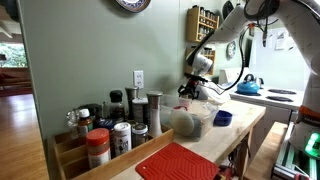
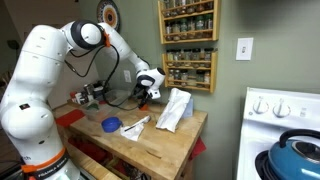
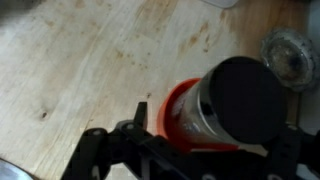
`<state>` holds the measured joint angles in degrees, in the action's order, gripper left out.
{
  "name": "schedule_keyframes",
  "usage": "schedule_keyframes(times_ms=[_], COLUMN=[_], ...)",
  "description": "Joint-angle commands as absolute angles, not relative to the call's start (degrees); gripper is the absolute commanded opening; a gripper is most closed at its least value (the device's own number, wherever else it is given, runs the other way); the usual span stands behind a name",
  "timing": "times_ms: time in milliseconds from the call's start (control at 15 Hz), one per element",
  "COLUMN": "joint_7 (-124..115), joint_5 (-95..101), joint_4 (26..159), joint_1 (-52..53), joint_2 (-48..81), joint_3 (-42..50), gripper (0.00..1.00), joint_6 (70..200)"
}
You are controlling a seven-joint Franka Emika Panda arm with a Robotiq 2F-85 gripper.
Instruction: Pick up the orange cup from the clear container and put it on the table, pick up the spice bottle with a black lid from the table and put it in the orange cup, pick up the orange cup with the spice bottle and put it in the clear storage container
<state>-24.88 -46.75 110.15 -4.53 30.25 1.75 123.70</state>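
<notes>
one spice bottle (image 3: 240, 95) sits in the orange cup (image 3: 170, 115); hand (image 3: 190, 152) open.

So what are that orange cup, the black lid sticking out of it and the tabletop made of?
The orange cup looks like plastic: even bright colour, smooth surface. The black lid is probably plastic too, matte and plain, though blurred. The tabletop is wood: pale, with visible grain and dark stains.
</notes>
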Motion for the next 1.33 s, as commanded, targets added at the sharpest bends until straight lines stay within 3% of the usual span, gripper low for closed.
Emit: schedule_keyframes(times_ms=[0,600,667,733,933,1267], joint_7=[-22.68,-24.42,-24.53,-25.01,-25.81,-29.04], joint_5=[-49.96,-48.50,-48.58,-48.56,-48.04,-45.31], joint_4=[109.08,107.93,107.90,107.86,107.81,107.42], joint_1=[-4.70,-4.09,-4.13,-4.10,-3.94,-2.47], joint_2=[31.65,34.33,34.35,34.30,33.60,30.99], joint_3=[1.56,2.10,2.08,2.16,2.30,2.79], gripper=[1.00,1.00,0.75,0.74,0.52,0.50], joint_6=[124.95,122.35,122.12,121.88,120.68,116.42])
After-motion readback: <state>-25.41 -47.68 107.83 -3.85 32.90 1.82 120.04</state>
